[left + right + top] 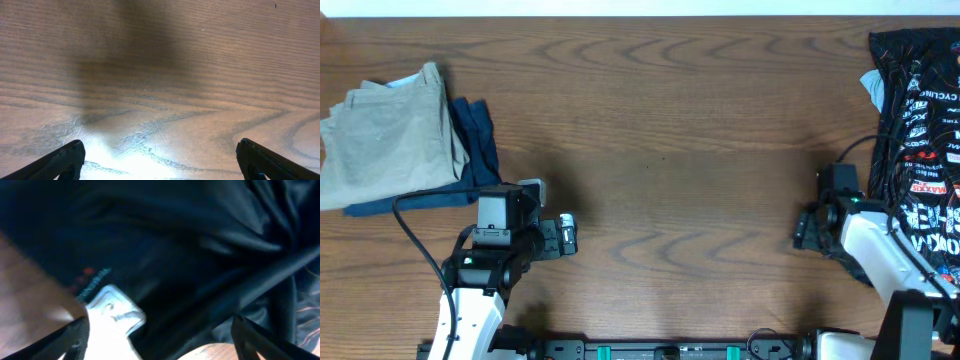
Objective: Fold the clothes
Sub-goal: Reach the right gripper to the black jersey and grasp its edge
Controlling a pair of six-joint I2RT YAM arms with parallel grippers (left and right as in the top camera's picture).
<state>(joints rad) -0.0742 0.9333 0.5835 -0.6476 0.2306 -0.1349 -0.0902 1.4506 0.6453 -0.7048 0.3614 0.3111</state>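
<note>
The clothes, a black jersey [920, 130] with orange lines and white and red logos, lie crumpled at the table's right edge. In the right wrist view its dark folds [200, 255] fill the frame, with a white patch [112, 317] low between the fingers. My right gripper [157, 332] is open, one jaw on either side of the fabric, with wood showing at the left and below. The right arm [865, 240] stands at the jersey's left edge, and its fingers are hard to make out from overhead. My left gripper [567, 235] [160, 160] is open over bare wood, far from the jersey.
Khaki trousers [390, 130] lie on a navy garment [475, 150] at the back left, just behind the left arm. A pale blue scrap [873, 85] shows at the jersey's left side. Bare wooden table [670, 150] lies between the arms.
</note>
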